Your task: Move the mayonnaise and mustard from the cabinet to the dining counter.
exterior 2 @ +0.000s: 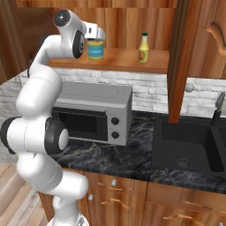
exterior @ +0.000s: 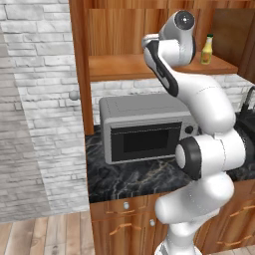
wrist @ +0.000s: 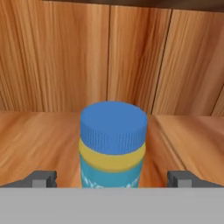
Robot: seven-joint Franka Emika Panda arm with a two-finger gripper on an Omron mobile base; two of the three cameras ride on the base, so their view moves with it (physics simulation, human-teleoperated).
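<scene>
Cabinet (exterior 2: 132, 26) open above the microwave (exterior 2: 95, 110), shelf bare wood, reddish-brown back panel. Black marble worktop (exterior 2: 132, 154) beneath the microwave, sink (exterior 2: 185, 145) to its right. Mayonnaise (exterior 2: 96, 48) upright on the shelf, directly above the microwave, blue lid up, long axis vertical. Mustard (exterior 2: 143, 47) upright on the same shelf, well apart from the jar, above the microwave's right end, toward the sink. Gripper (wrist: 112, 179) level with the jar, fingertips (wrist: 43, 178) spread to full width, one on each side of the jar's body, nothing pinched, no contact visible. Jar dead centre between the tips and slightly ahead: likely a short straight advance, then closing across the blue band.
</scene>
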